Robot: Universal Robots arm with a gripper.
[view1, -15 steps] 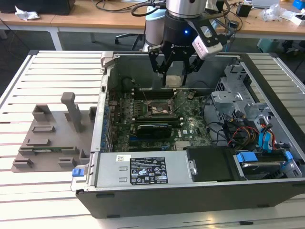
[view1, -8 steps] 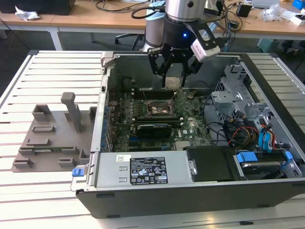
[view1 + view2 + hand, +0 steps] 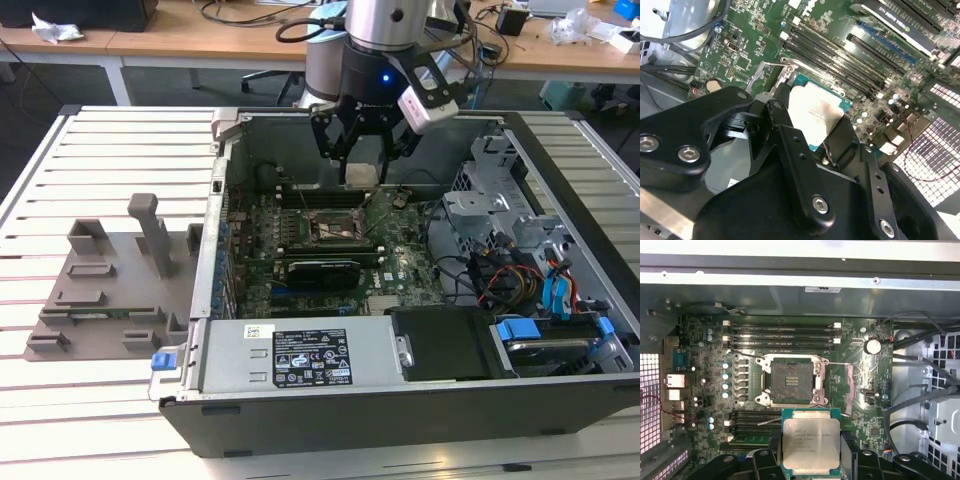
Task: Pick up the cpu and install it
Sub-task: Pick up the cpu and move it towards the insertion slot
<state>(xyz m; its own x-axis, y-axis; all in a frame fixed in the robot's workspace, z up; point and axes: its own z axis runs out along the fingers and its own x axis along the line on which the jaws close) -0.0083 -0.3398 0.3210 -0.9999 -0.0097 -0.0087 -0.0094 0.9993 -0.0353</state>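
Silvery chip [image 3: 811,442] pinched at two opposite edges by the tool [image 3: 362,168], hanging above the green board [image 3: 700,340] inside the case [image 3: 420,415], clear of the open socket [image 3: 790,380]. Risk: a tilted or offset descent damages the socket; the thin edge grip may let it slip.

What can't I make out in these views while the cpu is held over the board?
- Underside of the cpu: faces away in both wrist views.
- Pins of the socket: too small, first wrist view.
- Seat of the socket, second wrist view: covered by the cpu and the end effector.
- Corner mark on the cpu: too small in both wrist views.
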